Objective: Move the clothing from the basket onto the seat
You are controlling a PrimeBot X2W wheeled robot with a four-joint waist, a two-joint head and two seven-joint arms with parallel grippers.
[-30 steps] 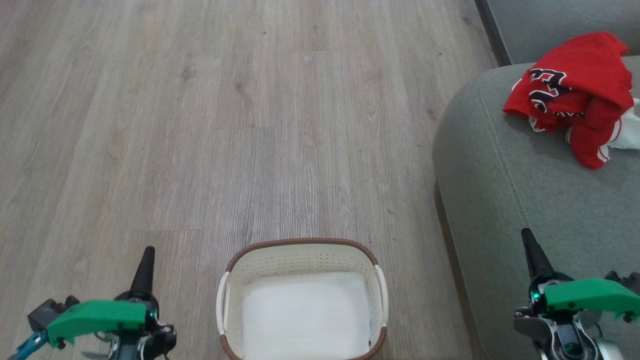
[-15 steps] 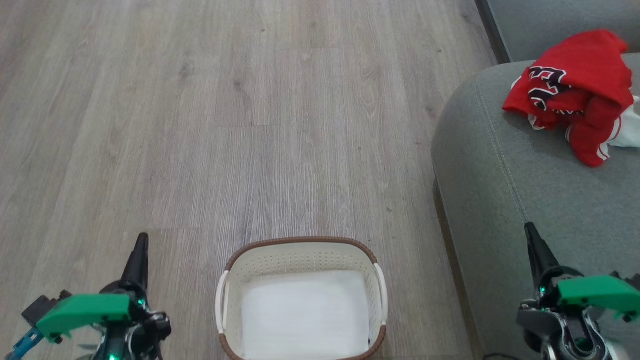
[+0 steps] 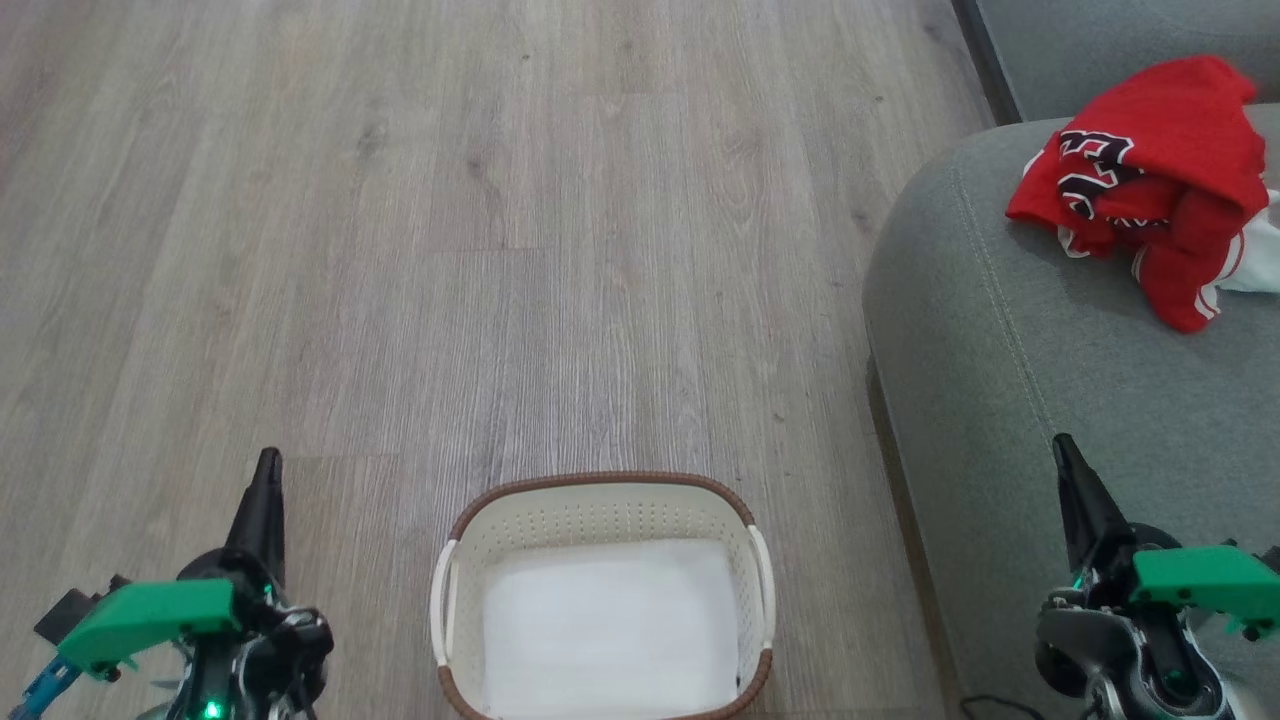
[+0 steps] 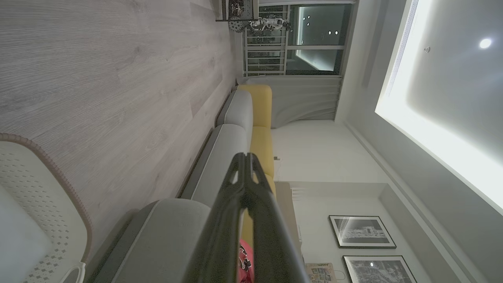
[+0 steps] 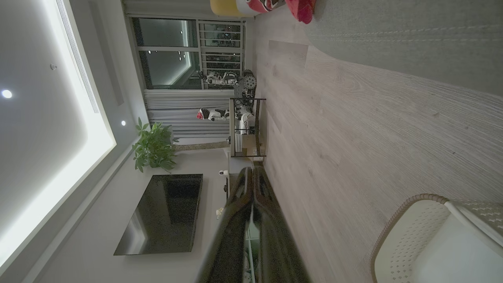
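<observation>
The red clothing (image 3: pixel 1160 170) with white stripes and lettering lies crumpled on the grey-green seat (image 3: pixel 1080 400) at the upper right, a pale piece (image 3: pixel 1262 262) beside it. On the floor at the bottom centre stands the cream basket (image 3: pixel 600 520), holding just a flat white pad (image 3: pixel 610 625). My left gripper (image 3: pixel 268 468) is shut and empty to the basket's left. My right gripper (image 3: pixel 1064 448) is shut and empty over the seat's near part. In the left wrist view the shut fingers (image 4: pixel 244 188) point toward the sofa; the right wrist view has its shut fingers (image 5: pixel 251 204) along the floor.
Pale wood floor (image 3: pixel 500 250) stretches ahead of the basket. The seat's rounded corner (image 3: pixel 900 280) sits close to the basket's right. Across the room stand a rack (image 5: pixel 245 125), a plant (image 5: pixel 153 147) and a dark screen (image 5: pixel 161 212).
Both grippers have risen slightly in the head view, the left drifting left. The clothing and basket have stayed put.
</observation>
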